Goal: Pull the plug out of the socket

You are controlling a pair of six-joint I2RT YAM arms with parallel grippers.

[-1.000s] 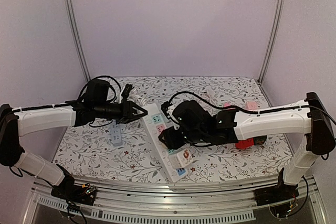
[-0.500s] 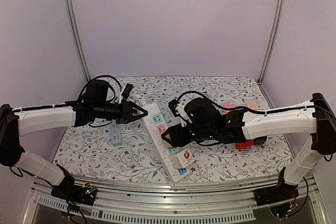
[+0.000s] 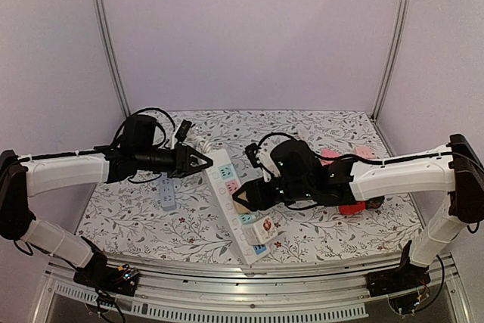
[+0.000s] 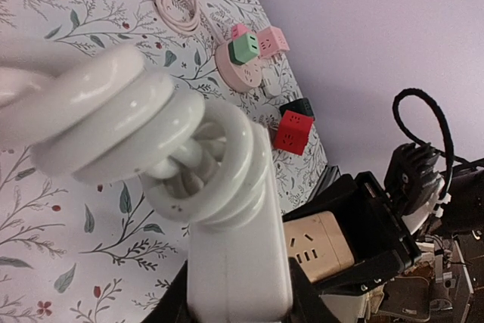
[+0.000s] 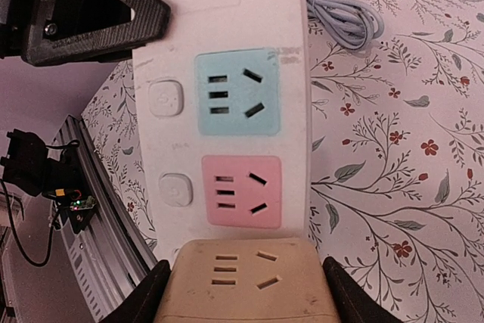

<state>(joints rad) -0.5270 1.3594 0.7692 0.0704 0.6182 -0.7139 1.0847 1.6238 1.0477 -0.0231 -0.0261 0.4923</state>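
Floral table (image 3: pixel 144 221), left hand (image 3: pixel 206 161) clamping power strip (image 3: pixel 224 172), right hand (image 3: pixel 248 198) gripping beige plug (image 5: pixel 246 281) over it

The table cover (image 3: pixel 333 226) is white, printed with grey-green leafy sprigs and small red flowers. The power strip (image 5: pixel 227 5) is white, and so is its coiled cord (image 4: pixel 151 134). One socket panel (image 5: pixel 237 94) is pale blue and the next panel (image 5: pixel 240 191) is pink. The plug (image 5: pixel 246 281) is beige. The left gripper (image 3: pixel 201 162) and right gripper (image 3: pixel 243 197) are black. The cube socket (image 4: pixel 293 132) is red. The round socket (image 4: pixel 242 77) is pink, the green cube (image 4: pixel 240 51) a soft mint and the pink cube (image 4: pixel 272 38) pale. The cable coil (image 4: pixel 180 1) is pink. The second strip (image 3: pixel 167 196) is grey-blue. The walls (image 3: pixel 249 35) are pale lilac.
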